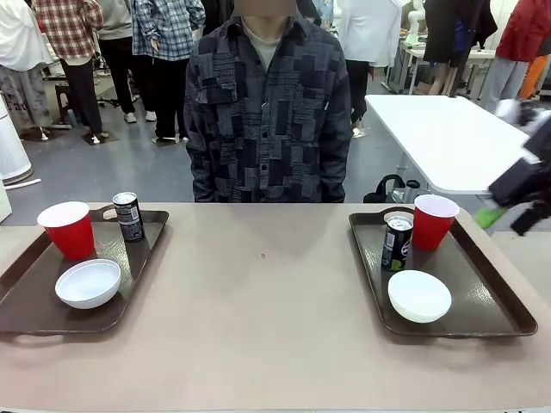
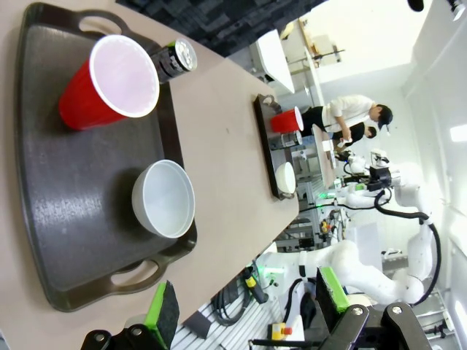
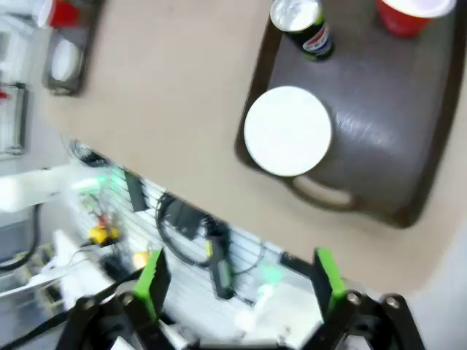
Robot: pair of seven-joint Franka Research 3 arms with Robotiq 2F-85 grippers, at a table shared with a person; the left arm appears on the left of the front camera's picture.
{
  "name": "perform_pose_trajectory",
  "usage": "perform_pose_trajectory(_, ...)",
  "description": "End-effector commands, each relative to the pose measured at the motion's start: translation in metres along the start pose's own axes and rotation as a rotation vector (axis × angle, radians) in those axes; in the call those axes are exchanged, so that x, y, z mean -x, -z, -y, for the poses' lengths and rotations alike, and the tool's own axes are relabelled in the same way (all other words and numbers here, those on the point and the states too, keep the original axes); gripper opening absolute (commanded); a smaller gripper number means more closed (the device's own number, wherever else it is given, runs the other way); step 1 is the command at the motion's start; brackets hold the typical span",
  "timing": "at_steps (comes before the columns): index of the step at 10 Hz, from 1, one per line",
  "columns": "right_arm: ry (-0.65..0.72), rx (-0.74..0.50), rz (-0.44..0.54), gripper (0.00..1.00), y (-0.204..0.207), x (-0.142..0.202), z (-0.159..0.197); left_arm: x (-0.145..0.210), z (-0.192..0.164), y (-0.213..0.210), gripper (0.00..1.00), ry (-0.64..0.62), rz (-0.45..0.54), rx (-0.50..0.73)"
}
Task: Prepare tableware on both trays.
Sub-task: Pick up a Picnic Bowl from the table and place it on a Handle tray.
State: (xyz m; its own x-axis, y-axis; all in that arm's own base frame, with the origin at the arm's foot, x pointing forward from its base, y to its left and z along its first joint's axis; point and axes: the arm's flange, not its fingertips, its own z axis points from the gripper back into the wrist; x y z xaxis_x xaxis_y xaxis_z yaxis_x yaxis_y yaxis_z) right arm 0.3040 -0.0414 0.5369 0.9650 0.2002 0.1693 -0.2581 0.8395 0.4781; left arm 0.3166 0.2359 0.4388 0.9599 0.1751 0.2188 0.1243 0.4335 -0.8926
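Note:
The left tray (image 1: 34,303) holds a red cup (image 1: 67,229), a dark can (image 1: 129,215) and a white bowl (image 1: 88,283). On the right tray (image 1: 492,301) stand a red cup (image 1: 434,221), a Pepsi can (image 1: 397,243) and a white bowl (image 1: 419,295). My left gripper (image 2: 246,302) hangs open above the table's near edge, back from its tray (image 2: 80,211), cup (image 2: 109,80), can (image 2: 174,60) and bowl (image 2: 164,198). My right gripper (image 3: 241,281) is open and empty, off to the right of its tray, away from the bowl (image 3: 287,131) and Pepsi can (image 3: 303,25).
A person in a dark patchwork shirt (image 1: 269,103) stands at the far side, hands out of sight. My right arm (image 1: 525,185) shows blurred at the right edge beside the right tray. Bare tabletop (image 1: 267,292) lies between the trays. A white table (image 1: 448,138) stands behind.

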Motion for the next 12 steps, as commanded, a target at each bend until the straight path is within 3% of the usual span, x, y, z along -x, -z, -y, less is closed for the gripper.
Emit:
perform_pose_trajectory(1,0.105,-0.192,0.039,1.00,-0.016,0.008,0.053,0.001,0.003,-0.002,1.00,0.005,0.005,0.003)
perform_pose_trajectory(2,0.116,-0.287,0.065,1.00,-0.025,0.023,0.088,0.001,0.003,-0.002,1.00,0.005,0.005,0.003)
perform_pose_trajectory(6,0.076,-0.456,0.147,1.00,-0.036,0.054,0.170,0.001,0.003,-0.002,1.00,0.005,0.005,0.003)
perform_pose_trajectory(12,0.124,-0.559,0.303,1.00,-0.056,0.109,0.235,0.001,0.003,-0.002,1.00,0.005,0.005,0.003)
